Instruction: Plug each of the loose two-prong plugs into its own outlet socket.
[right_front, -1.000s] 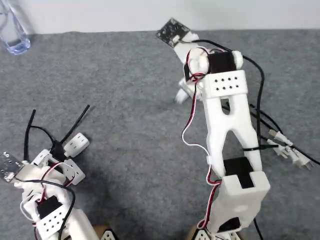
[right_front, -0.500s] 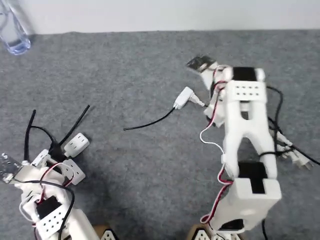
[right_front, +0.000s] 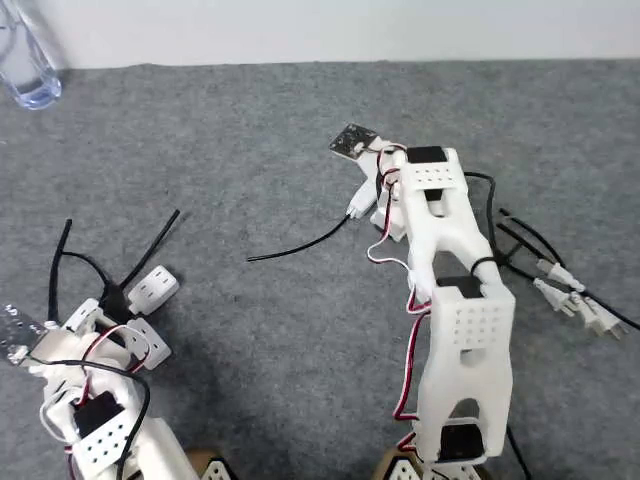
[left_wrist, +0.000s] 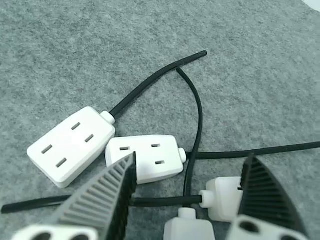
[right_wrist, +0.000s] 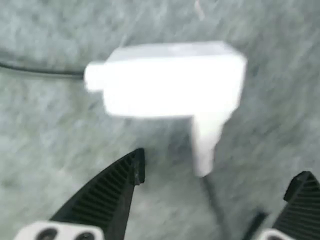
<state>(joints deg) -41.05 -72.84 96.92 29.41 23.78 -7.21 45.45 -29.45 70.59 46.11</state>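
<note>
Currently, right claw spread above white plug, left claw apart over outlet sockets

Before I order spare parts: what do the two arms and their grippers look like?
The right arm and left arm are white plastic shells with perforated panels around black servo blocks, strung with red, white and black wires. The left gripper and right gripper have dark, ribbed, wedge-shaped fingers on white bases.
</note>
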